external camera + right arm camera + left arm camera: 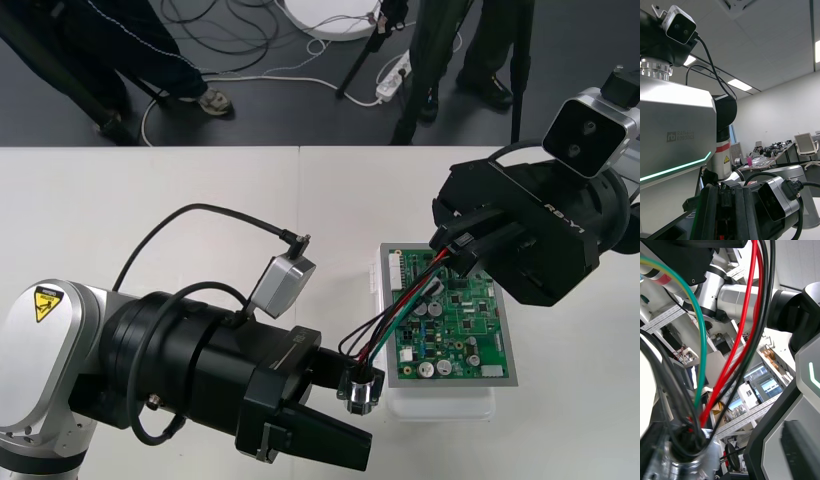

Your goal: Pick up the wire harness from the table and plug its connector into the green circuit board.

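Observation:
The wire harness (pixel 400 310) hangs in the air between my two grippers. My left gripper (pixel 352 392) comes in from the lower left and is open beside the round metal socket (pixel 360 388), just off the board's near left corner. In the left wrist view the socket (pixel 673 459) sits close, and the red, green and black wires (pixel 741 333) rise from it. My right gripper (pixel 452 255) is shut on the plug end, above the far part of the green circuit board (pixel 455 320). The plug is hidden between its fingers. The board lies on a white base (pixel 440 402).
My left arm's bulky black links (pixel 190 370) cover the near left of the table (pixel 200 190). My right arm's black body (pixel 545 235) hangs over the board's far right corner. The table's far edge runs just behind, with cables and a power strip (pixel 392 78) on the floor.

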Controlling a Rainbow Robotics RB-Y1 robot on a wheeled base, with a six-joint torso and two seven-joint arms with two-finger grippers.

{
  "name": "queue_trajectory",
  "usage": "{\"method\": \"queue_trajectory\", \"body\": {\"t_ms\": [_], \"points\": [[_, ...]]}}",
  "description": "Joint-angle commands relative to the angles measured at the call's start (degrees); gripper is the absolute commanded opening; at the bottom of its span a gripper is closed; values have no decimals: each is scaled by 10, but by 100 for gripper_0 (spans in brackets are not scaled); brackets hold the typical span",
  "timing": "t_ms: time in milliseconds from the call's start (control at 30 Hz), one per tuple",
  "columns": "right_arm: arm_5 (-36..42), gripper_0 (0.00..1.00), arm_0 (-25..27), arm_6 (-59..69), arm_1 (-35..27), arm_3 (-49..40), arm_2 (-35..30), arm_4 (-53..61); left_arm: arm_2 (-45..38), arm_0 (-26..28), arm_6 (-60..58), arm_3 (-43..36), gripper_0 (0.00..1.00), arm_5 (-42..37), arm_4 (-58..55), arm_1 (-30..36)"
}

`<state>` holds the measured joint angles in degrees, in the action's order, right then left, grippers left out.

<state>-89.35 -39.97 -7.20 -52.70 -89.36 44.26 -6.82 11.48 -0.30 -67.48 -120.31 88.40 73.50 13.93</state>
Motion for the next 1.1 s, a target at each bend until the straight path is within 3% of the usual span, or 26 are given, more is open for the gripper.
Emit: {"method": "queue_trajectory", "body": {"t_ms": [33,500,1100], "points": [[-7,0,2,17,-19,-16,-19,11,13,5,55,-16,100,3,6,-1],[-7,0,29,17,-47,-17,-43,12,9,4,67,-16,100,-21,9,-1],[-7,0,195,19,-130,-71,-205,12,-66,-32,99,-16,100,-70,5,36]]}}
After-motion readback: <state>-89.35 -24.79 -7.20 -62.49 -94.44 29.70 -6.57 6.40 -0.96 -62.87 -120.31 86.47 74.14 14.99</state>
